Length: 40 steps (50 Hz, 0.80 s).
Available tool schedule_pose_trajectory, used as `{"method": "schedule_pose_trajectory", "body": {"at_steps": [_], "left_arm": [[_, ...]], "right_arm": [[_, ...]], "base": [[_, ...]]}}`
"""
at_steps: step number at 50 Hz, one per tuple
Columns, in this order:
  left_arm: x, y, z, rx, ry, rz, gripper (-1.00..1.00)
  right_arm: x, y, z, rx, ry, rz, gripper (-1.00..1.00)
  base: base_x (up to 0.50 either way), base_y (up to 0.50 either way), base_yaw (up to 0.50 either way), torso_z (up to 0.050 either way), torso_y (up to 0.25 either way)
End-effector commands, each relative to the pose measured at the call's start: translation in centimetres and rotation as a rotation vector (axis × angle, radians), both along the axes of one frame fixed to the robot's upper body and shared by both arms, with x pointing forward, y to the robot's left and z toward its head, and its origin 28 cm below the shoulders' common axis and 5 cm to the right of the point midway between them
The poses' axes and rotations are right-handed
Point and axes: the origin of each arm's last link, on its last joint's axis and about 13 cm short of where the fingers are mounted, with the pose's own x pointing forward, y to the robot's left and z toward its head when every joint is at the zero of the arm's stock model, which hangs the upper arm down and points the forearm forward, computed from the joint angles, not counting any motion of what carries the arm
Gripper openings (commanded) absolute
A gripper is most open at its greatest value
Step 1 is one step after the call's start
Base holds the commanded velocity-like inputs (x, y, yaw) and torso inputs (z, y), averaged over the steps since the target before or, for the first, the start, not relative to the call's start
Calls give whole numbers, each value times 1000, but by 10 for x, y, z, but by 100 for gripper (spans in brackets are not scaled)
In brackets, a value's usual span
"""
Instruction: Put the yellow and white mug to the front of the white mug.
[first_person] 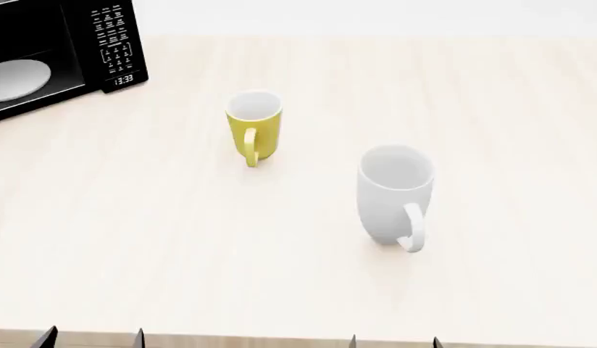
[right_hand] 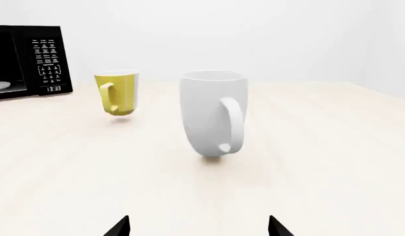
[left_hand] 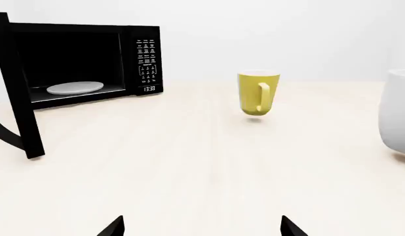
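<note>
- The yellow and white mug (first_person: 253,127) stands upright on the table (first_person: 182,246), its handle turned toward me, set back and to the left of the white mug (first_person: 394,192). Only its yellow side and white inside show to me.
- The two mugs are well apart, with bare tabletop between them; nothing touches either one.
- The white mug is upright too, nearer my edge of the table, its handle also pointing my way.
- The spot in front of the white mug, between it and the near edge, has nothing on it, so I judge the placement not yet done.
- My left gripper (left_hand: 202,227) hangs low at the near edge with its fingertips spread wide and nothing between them; the yellow and white mug sits ahead of it, far off.
- My right gripper (right_hand: 199,227) is likewise spread and empty, and faces the white mug.
- Far left, a black microwave (first_person: 57,54) stands with its door open and a pale plate (first_person: 14,78) inside; it plays no part here.
- By my reading the task is at its very start: the reach, the grasp, the carry and the set-down are all left to do. The left arm looks the better placed for the reach.
</note>
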Motion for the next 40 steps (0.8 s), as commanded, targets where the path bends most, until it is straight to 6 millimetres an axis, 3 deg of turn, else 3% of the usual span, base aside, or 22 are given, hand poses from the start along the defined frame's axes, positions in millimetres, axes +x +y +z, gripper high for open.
{"method": "schedule_pose_trajectory", "body": {"at_steps": [1,24,25,26,40], "left_arm": [[0,0,0,-1,0,1,100],[-1,-2,0,-6,-1,-20,100],[-1,5,4,220,43,-20,100],[2,-1,-1,54,32,30,100],[1,2,3,62,3,32,100]], "right_arm": [[3,0,-2,-24,17,-23,100],[1,0,3,-23,29,-51,100],[-4,-8,7,49,-50,-39,100],[-1,1,1,37,16,-6,100],[-2,-1,3,40,-5,-19,100]], "base": [[0,0,0,0,0],[0,0,0,0,0],[0,0,0,0,0],[0,0,0,0,0],[0,0,0,0,0]]}}
